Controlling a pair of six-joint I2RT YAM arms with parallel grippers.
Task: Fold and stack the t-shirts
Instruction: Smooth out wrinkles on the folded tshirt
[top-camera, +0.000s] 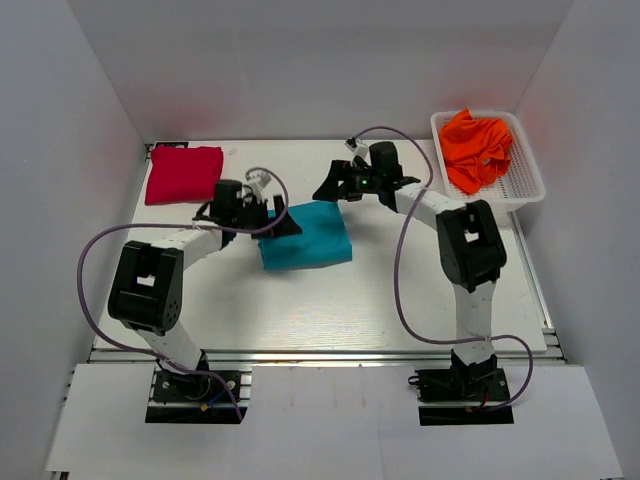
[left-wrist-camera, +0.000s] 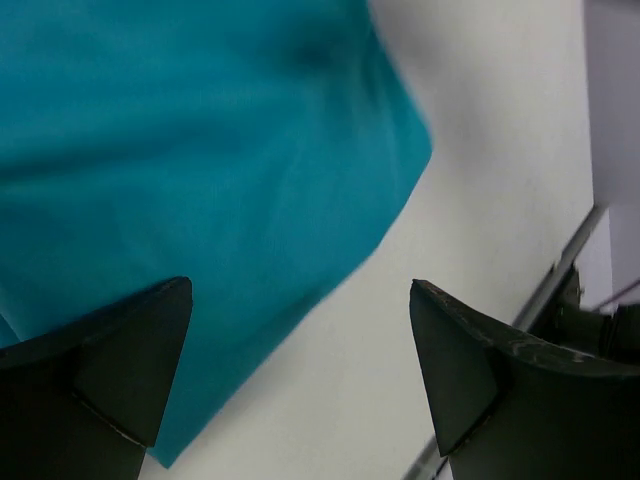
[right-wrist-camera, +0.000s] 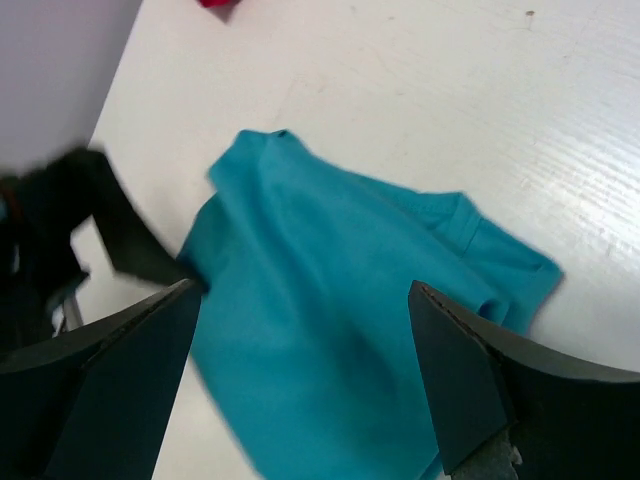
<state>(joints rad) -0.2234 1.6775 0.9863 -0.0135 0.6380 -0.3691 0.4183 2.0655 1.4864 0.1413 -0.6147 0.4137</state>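
White table (top-camera: 330, 300), teal tee (top-camera: 308, 240), red tee (top-camera: 183, 174)

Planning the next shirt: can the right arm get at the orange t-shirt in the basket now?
Probably yes. The orange t-shirt lies uncovered in the open-topped white basket beside the right arm, and the right gripper is open and empty, though it points the other way, toward the teal t-shirt.

soft matt cloth teal t-shirt (top-camera: 305, 237), perforated plastic basket (top-camera: 527, 175)
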